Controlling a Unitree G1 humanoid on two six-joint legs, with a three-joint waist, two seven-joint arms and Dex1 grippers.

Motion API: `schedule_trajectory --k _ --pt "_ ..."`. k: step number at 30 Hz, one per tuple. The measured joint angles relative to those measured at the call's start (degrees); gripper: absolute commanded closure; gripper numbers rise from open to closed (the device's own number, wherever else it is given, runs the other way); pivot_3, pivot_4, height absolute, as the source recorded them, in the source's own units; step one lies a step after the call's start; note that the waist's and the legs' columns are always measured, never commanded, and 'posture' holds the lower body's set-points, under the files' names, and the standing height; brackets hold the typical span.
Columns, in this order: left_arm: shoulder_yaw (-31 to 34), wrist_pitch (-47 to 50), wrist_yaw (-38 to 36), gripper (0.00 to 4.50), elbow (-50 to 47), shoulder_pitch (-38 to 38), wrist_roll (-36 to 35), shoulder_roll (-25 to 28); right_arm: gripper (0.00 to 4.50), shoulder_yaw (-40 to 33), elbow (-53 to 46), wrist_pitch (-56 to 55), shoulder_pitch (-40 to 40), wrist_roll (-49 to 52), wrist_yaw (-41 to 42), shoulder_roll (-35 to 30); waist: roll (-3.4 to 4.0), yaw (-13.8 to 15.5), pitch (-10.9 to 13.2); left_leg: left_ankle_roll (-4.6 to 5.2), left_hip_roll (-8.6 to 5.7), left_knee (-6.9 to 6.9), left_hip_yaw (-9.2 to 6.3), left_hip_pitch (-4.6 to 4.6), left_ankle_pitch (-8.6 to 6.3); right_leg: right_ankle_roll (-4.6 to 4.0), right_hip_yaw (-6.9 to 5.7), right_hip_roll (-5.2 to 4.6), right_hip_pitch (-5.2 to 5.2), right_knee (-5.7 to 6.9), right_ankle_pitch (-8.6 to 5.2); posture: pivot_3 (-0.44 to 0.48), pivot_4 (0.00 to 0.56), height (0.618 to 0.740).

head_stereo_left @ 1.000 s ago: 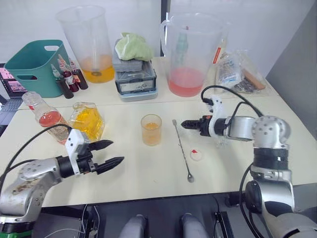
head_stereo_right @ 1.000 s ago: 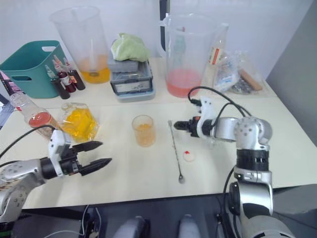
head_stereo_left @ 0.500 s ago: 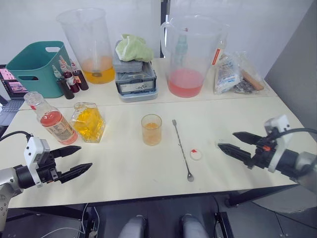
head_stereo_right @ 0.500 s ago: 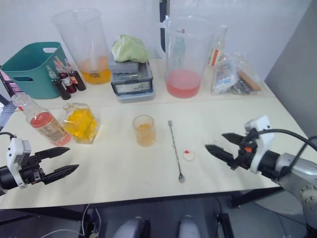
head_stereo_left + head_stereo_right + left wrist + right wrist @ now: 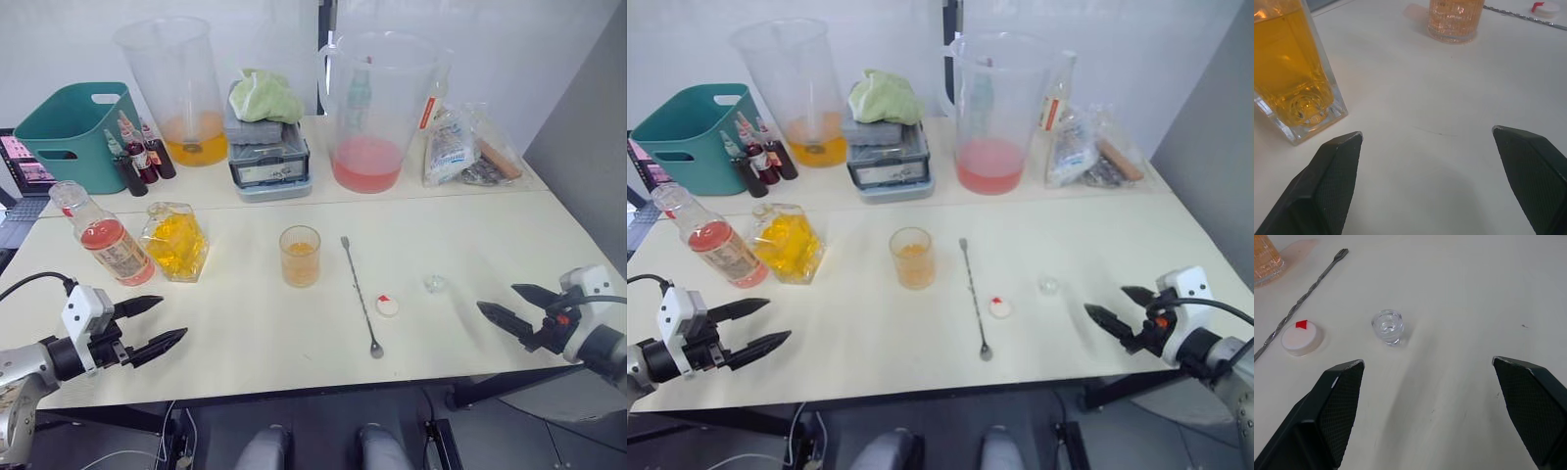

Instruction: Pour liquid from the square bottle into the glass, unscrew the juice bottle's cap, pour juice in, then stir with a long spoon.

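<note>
Both claws have pulled back from the small clear tumbler [image 5: 300, 256] at centre: left claw [image 5: 154, 325] at 8 o'clock, right claw [image 5: 519, 307] at 4, both apart and empty. The thin silver bar spoon [image 5: 361, 296] lies unstirred on the surface, so stirring remains.

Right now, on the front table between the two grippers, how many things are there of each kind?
Bottles: 2 (juice bottle, square bottle)
Glasses: 1 (glass)
Spoons: 1 (long spoon)
Caps: 1 (cap)
Stoppers: 1 (clear stopper)
Total: 6
</note>
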Motion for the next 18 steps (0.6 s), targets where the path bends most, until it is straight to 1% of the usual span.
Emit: schedule_trajectory --k 6,13,18 --pt "0.00 -0.08 0.74 0.00 -0.07 0.57 0.00 -0.04 0.04 1.72 0.54 -0.47 -0.87 -0.39 1.01 0.05 0.00 0.06 0.00 0.00 -0.02 0.00 0.00 -0.01 0.00 0.00 0.00 -0.02 0.01 0.00 0.00 0.000 0.150 0.740" --pt "0.00 -0.75 0.92 0.00 -0.05 1.44 0.13 -0.06 0.04 1.96 0.86 -0.45 -1.90 -0.51 1.05 0.06 0.00 0.15 0.00 0.00 -0.02 0.00 0.01 -0.01 0.00 0.00 0.00 -0.03 0.00 0.00 0.00 0.000 0.150 0.740" --pt "-0.02 -1.19 0.92 0.00 0.15 1.74 0.14 -0.07 0.04 2.90 0.95 0.40 -2.03 -1.08 -0.45 0.04 0.00 0.19 0.00 0.00 -0.02 0.00 0.01 -0.01 0.00 -0.01 -0.01 -0.03 0.01 0.00 0.01 0.000 0.150 0.740"
